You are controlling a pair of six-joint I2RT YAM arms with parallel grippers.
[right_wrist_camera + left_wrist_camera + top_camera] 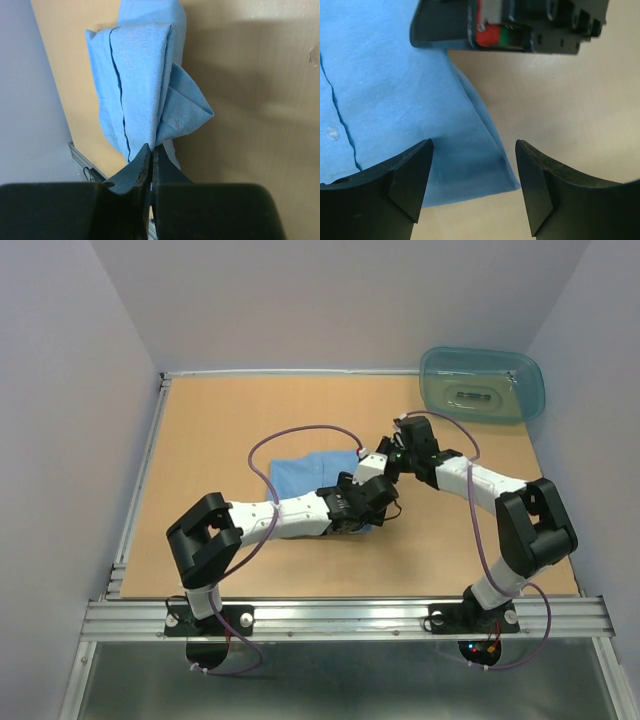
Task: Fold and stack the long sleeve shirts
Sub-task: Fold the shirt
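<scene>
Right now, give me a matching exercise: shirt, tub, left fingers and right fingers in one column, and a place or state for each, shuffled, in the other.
1. shirt
2. tub
3. left fingers
4. right fingers

A. shut on the shirt
B. far right corner of the table
C. open over a shirt corner
D. mid-table, folded

Pairs: 1-D, 2-B, 3-C, 4-A.

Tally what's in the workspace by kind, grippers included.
light blue shirt: 1
teal tub: 1
grippers: 2 (left gripper open, right gripper shut on the shirt)
Total: 4
</scene>
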